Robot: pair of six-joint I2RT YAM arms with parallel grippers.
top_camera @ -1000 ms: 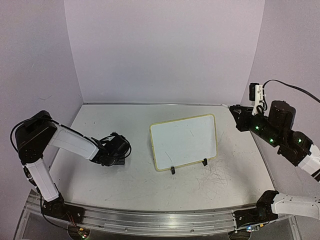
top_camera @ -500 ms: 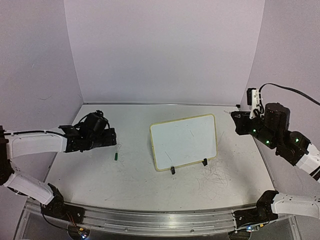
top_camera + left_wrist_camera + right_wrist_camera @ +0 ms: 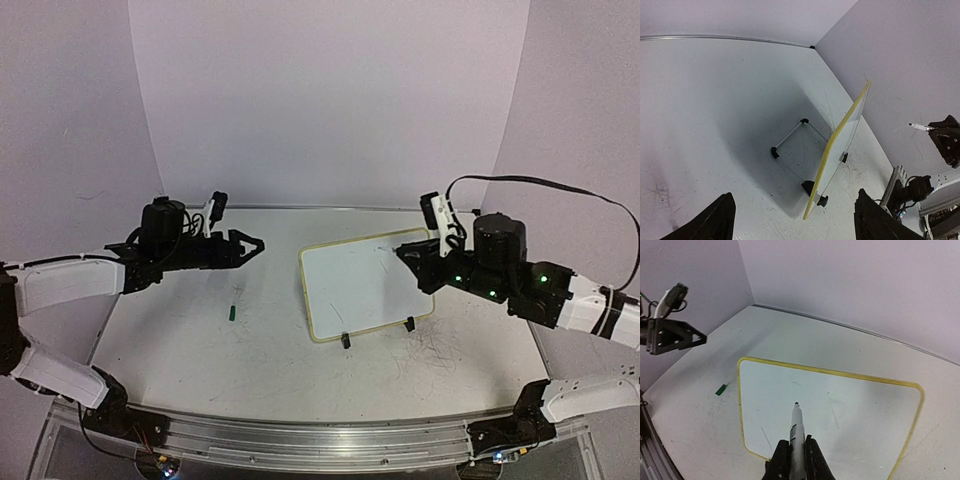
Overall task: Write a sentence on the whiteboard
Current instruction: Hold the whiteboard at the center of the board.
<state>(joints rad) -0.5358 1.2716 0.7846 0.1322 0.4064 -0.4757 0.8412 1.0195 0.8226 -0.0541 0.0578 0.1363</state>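
Just ahead of right pincer [image 3: 792,452], clamped on slim white marker pen [image 3: 796,426]: small yellow-framed whiteboard [image 3: 860,410], blank (left pincer [image 3: 250,244] agape, empty, beyond). Lining-up step, seemingly; next, press tip gently top-left.

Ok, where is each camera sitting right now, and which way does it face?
Top external: above and behind the robot, looking down on the small yellow-framed white whiteboard; left gripper and right gripper show.
Left wrist: facing right, sees the whiteboard edge-on; open left gripper at the bottom.
Right wrist: looks down on its face; right gripper holds a white marker.
Shared: all three show the whiteboard.
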